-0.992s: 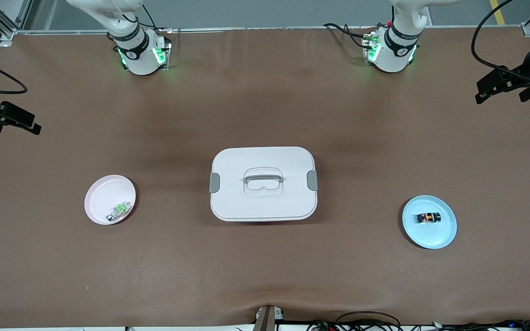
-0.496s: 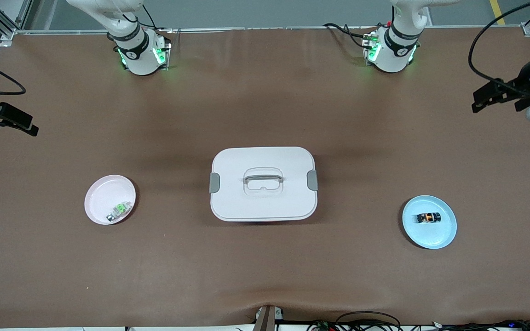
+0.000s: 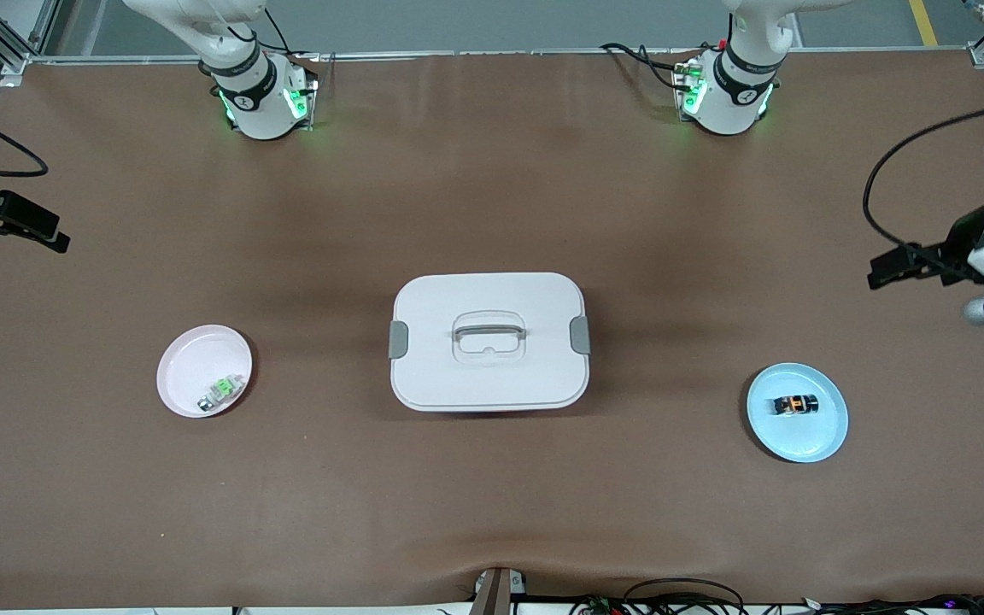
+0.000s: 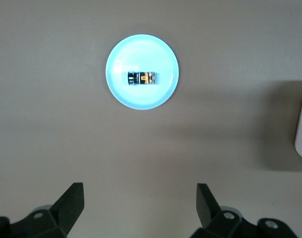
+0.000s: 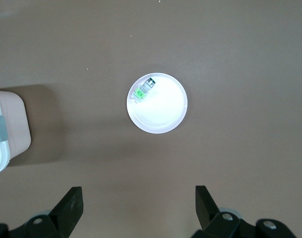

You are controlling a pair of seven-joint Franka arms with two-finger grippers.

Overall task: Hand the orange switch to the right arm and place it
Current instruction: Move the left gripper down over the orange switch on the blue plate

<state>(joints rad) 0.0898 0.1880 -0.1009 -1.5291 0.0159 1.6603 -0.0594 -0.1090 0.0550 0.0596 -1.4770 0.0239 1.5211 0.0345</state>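
Table (image 3: 492,171) filled almost the whole front view, both arm bases along its top edge.

White lidded box (image 3: 489,376) sat dead centre of the frame, lid on and latches down. We read it as the likely drop target, parked midway so either arm could reach it. That's a guess.

Left gripper (image 3: 885,272) hung over bare table at the left arm's edge of the frame, mid-height, higher in the frame than the blue plate (image 3: 799,448). Its jaws were spread wide with nothing in them, and the left wrist view showed both fingers (image 4: 71,201) parted with the plate centred in the upper half. It looked lined up for a descent onto the plate, since the pick is this arm's job.

Right gripper (image 3: 52,239) hung over bare table at the right arm's edge of the frame, upper half, equally released and empty. This arm was waiting, as we'd expect before a handover.

Pink plate (image 3: 184,359) lay in the lower-middle band, toward the right arm's end of the table.

The orange switch (image 3: 794,404) lay flat in the middle of the blue plate, untouched. The plate kept it from skidding, and its long sides were free to pinch.

Green-and-white part (image 3: 219,393) sat at the pink plate's rim. It's a distractor, not ours.
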